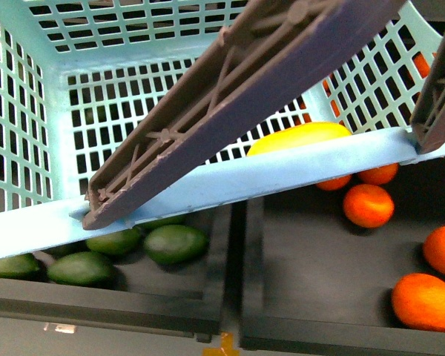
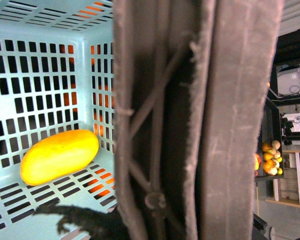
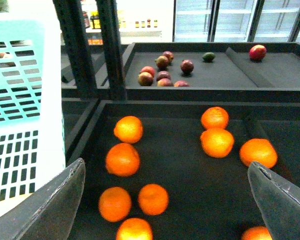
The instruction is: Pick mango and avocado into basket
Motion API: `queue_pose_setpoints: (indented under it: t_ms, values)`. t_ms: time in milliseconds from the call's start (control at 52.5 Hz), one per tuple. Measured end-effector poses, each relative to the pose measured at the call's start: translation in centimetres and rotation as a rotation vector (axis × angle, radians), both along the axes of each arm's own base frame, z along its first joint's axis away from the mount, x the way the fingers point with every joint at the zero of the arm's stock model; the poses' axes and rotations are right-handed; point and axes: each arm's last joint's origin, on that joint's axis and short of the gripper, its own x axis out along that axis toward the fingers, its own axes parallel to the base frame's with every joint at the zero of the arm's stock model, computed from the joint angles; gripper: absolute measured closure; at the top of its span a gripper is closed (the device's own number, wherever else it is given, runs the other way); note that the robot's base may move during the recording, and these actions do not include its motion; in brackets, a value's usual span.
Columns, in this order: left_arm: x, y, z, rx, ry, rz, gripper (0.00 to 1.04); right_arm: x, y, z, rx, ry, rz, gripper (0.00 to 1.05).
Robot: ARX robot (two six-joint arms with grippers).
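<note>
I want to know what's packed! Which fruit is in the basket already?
The yellow mango, on the basket floor. The oranges and avocados are outside, in dark trays.

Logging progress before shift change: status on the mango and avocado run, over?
Right gripper open, empty, oranges ahead. Left gripper holding basket handle. Mango in basket; avocados not, in their bin. Handle blocks left view.

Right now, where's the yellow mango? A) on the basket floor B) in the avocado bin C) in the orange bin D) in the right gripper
A: the left wrist view shows the mango lying on the slotted floor of the basket, while the right gripper hangs open and empty above the oranges.
</note>
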Motion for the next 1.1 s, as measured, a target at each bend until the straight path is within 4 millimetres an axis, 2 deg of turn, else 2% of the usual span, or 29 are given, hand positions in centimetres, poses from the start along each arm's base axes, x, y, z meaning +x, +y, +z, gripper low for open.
queue_pose_setpoints:
  t_ms: [1104]
  values:
    - [0.00, 0.00, 0.00, 0.001, -0.001, 0.001, 0.91, -0.01, 0.00, 0.02, 0.000, -0.002, 0.001, 0.09]
